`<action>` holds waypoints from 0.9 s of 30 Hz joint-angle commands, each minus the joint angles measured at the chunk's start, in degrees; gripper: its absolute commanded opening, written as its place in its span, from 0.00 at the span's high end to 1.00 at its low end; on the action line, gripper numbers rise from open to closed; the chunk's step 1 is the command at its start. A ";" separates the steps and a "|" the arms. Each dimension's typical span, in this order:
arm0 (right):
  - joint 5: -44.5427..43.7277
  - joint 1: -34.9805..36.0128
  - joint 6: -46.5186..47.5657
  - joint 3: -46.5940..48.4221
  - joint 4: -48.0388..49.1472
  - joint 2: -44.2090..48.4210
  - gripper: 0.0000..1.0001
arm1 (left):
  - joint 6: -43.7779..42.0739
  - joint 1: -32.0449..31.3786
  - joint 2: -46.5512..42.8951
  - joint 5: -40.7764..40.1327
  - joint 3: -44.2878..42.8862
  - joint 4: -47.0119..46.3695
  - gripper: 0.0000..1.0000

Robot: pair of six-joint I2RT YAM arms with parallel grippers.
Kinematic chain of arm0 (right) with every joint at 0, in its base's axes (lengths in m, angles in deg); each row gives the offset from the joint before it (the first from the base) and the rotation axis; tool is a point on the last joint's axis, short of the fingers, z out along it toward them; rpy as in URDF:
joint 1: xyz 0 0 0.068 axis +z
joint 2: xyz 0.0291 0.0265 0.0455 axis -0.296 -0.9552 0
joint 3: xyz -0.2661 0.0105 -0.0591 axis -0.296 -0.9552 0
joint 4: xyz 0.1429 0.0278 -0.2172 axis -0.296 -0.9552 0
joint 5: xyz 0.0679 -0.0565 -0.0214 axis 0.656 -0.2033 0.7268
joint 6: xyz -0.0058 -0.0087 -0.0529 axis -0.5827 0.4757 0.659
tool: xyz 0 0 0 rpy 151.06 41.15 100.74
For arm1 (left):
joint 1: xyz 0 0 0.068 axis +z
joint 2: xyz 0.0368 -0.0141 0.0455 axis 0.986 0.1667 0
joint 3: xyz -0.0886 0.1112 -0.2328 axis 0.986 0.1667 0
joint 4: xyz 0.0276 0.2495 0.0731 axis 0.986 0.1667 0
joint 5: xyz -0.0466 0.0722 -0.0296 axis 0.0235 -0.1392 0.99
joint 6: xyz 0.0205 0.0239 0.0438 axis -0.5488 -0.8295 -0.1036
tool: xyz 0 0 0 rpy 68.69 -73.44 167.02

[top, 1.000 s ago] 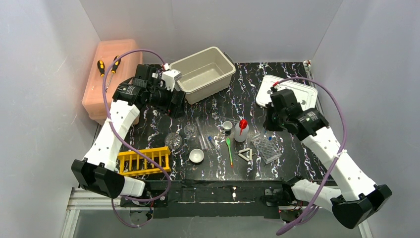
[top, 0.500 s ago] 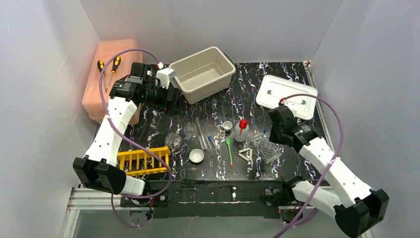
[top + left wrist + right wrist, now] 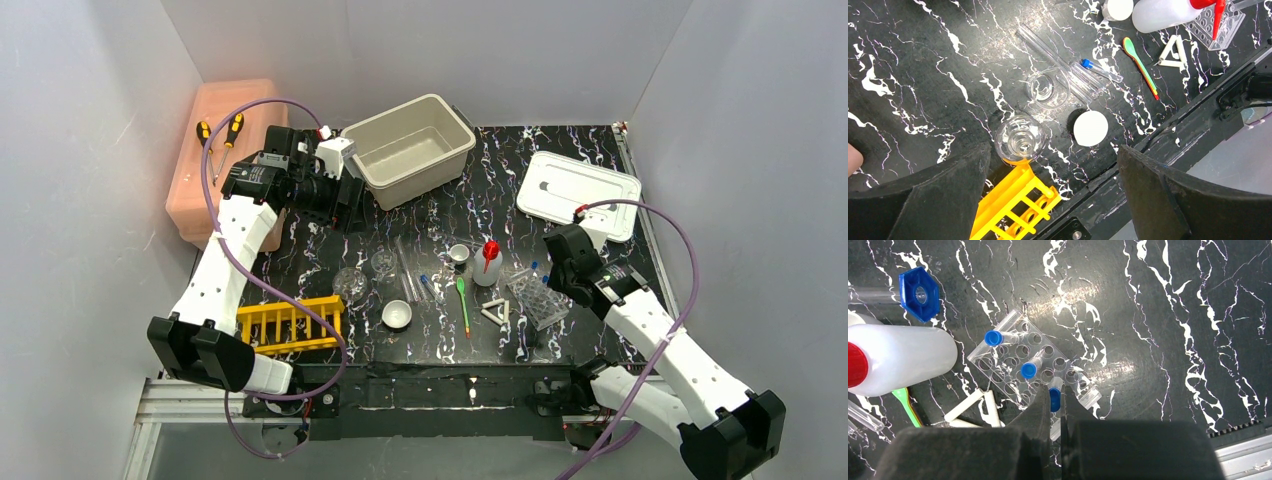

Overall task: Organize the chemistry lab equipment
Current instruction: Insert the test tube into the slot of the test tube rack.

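Observation:
My right gripper (image 3: 1054,401) is shut on a small blue-capped tube (image 3: 1054,398) right over the clear well rack (image 3: 1013,365), which holds two more blue-capped tubes. In the top view this gripper (image 3: 550,280) is at the rack (image 3: 537,298). The red-capped squeeze bottle (image 3: 487,265), green spoon (image 3: 463,303) and white triangle (image 3: 496,312) lie to its left. My left gripper (image 3: 1053,200) is open and empty, high above the glass flask (image 3: 1019,137), white bowl (image 3: 1090,128), glass dish (image 3: 1048,88), long glass tubes (image 3: 1048,47) and yellow rack (image 3: 1008,210).
A beige bin (image 3: 408,150) stands at the back centre, with a white lid (image 3: 578,195) at the back right. The pink box (image 3: 215,170) with two screwdrivers (image 3: 218,135) is at the far left. A blue hexagonal cap (image 3: 919,295) lies near the bottle.
My right arm has swung from beside the white lid toward the near side and down onto the clear well rack, with the tube in its jaws. My left arm shifted slightly left, then held still.

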 commanded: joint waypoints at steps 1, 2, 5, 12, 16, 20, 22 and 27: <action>-2.10 -0.20 -2.35 -1.49 3.31 0.09 0.99 | -0.88 0.25 -0.46 1.07 -0.13 0.21 0.02; -2.13 -0.20 -2.64 -1.77 3.45 0.01 0.99 | -0.99 0.25 -0.48 1.03 -0.13 0.20 0.02; -2.72 -0.20 -3.19 -2.47 3.84 0.08 0.99 | -1.24 0.26 -0.57 0.93 0.05 0.18 0.02; -3.45 -0.20 -3.60 -3.00 4.16 -0.70 0.99 | -1.41 0.28 -0.49 0.94 0.07 0.08 0.02; -2.80 -0.21 -3.57 -2.68 3.93 -2.06 0.99 | -1.67 0.25 -0.57 0.69 -0.07 0.09 0.02; -2.33 -0.20 -3.59 -1.94 3.33 -2.90 0.99 | -1.87 0.25 -0.66 0.42 -0.11 0.06 0.02; -2.31 -0.20 -3.64 -1.33 2.56 -3.15 0.99 | -2.04 0.25 -0.83 0.33 0.06 0.05 0.02; -2.15 -0.20 -4.02 0.05 0.50 -2.46 0.99 | -2.23 0.26 -1.04 0.32 0.44 -0.11 0.02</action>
